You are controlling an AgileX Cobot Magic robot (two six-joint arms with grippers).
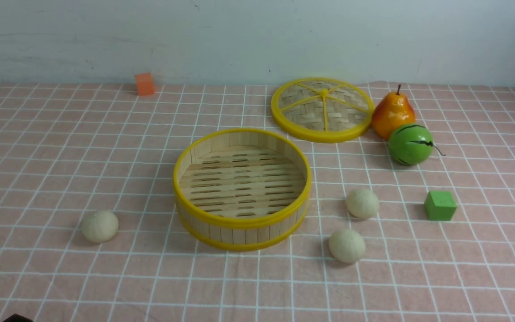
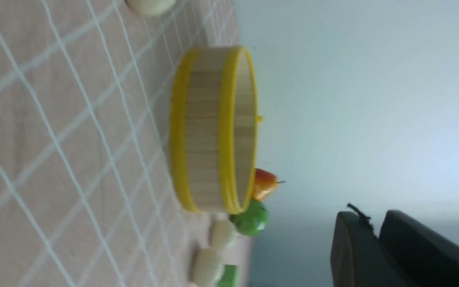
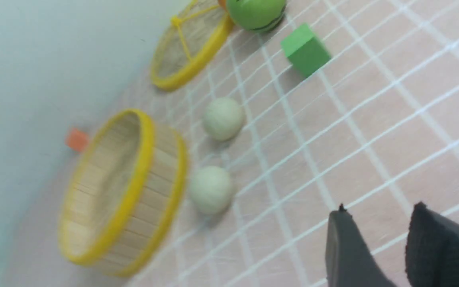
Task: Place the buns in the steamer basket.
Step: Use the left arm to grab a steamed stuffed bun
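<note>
Layout: round bamboo-slat steamer basket with yellow rims [image 1: 239, 232] stands at frame centre on the pink white-checked cloth counter [image 1: 61, 156], slatted floor bare, nothing in it. Flat woven yellow-rimmed lid [image 1: 322, 109] lies off it toward upper right. This probably leaves the mouth clear for loading from above. All three small round cream-white balls sit on the counter. The lone bun [image 1: 100, 226] is lower left of the basket, well apart. The far bun [image 1: 362, 203] and near bun [image 1: 347, 246] are just right of it, close together but not touching. That split suggests one bun for the left arm and two for the right. Non-task items: orange-yellow pear [image 1: 392, 114] and green striped ball [image 1: 410, 144] at right, a green cube [image 1: 439, 205] near the far bun, and a small orange cube [image 1: 144, 83] at upper left. The left gripper [image 2: 373, 215] is slightly open and holds nothing; the basket wall is in its view. The right gripper [image 3: 379, 209] is slightly parted with counter showing between its tips, empty, and the two right-hand buns lie ahead of it. No bun loaded yet.
</note>
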